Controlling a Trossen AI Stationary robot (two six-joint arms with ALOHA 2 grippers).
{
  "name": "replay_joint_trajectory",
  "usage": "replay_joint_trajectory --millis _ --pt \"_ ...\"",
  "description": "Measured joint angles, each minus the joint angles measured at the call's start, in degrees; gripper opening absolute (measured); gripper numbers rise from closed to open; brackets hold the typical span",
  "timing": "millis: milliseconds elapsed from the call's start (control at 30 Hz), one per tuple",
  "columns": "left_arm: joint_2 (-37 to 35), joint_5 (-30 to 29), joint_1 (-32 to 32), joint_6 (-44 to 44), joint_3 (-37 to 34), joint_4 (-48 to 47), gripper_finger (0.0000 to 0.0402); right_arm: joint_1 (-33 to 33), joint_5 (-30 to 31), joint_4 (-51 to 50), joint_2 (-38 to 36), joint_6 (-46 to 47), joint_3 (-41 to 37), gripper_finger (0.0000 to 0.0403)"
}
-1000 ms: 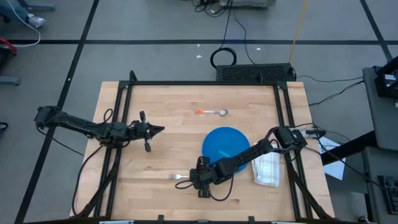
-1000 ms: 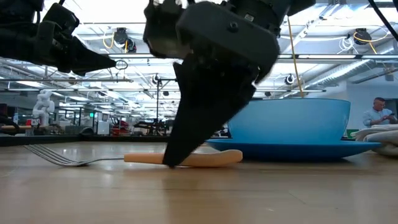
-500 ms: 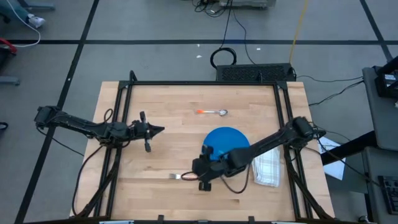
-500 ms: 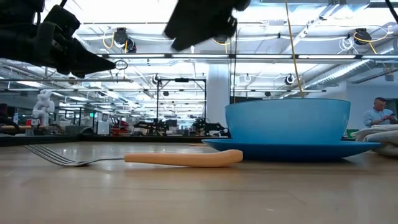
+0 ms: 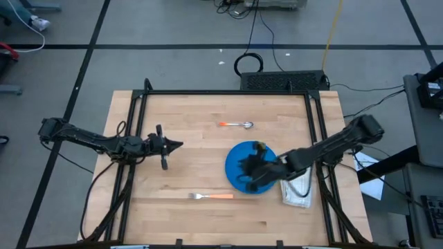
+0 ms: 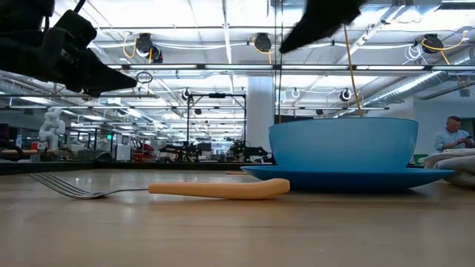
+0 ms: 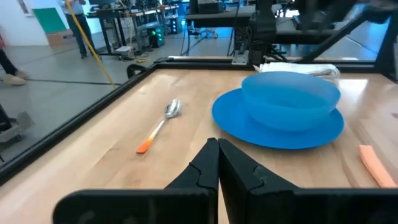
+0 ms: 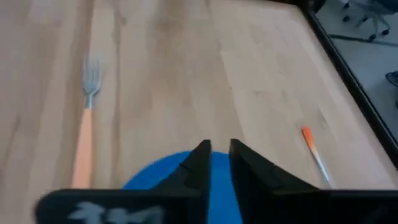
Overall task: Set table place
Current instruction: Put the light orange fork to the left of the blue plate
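The table carries a fork near its front edge, beside the blue plate. The right gripper is held above the plate, fingers slightly parted, empty. The left gripper is kept closed near the left edge.

Counted on the surface:
One fork, one spoon, one blue plate, one blue bowl, one folded cloth.

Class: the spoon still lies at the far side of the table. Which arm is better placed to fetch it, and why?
Probably the right. Its gripper hangs over the blue plate, just short of the spoon. The left gripper waits, shut, further off to the side.
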Motion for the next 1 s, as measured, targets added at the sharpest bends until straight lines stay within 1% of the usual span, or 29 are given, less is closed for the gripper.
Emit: replay_joint_trajectory --millis 67,100,233,367,500,633,733,867,1000 --pt "0.0 1.3 0.0 -0.5 0.0 0.0 0.001 -0.7 -0.1 5.6 -4.2 -0.7 -6.8 0.0011" --pt "0.0 2.0 0.0 -0.8 0.0 0.1 0.001 -1.1 -0.2 8.5 -6.4 -1.4 -10.1 0.0006" --pt "0.0 3.4 0.0 -0.9 0.0 0.5 0.001 -2.9 -0.3 16.4 -15.7 -3.6 -20.9 0.0007" --pt "0.0 3.7 0.0 -0.4 0.0 0.6 0.001 -4.6 -0.3 20.4 -24.6 -5.4 -29.2 0.0001" --pt "0.0 3.5 0.0 4.7 0.0 1.5 0.001 -5.6 -0.3 25.3 -33.1 -8.1 -36.5 0.0001" --pt "0.0 3.2 0.0 8.3 0.0 3.1 0.001 -6.2 -0.3 27.2 -39.8 -11.8 -41.6 0.0" --pt "0.0 2.5 0.0 9.3 0.0 3.9 0.001 -7.2 -0.3 27.2 -43.0 -13.0 -44.3 0.0" --pt "0.0 1.8 0.0 9.5 0.0 6.7 0.001 -8.5 -0.3 30.3 -46.1 -14.1 -47.7 0.0" --pt "0.0 1.1 0.0 9.9 0.0 2.9 0.001 -8.7 -0.4 30.4 -48.7 -14.2 -50.6 0.0"
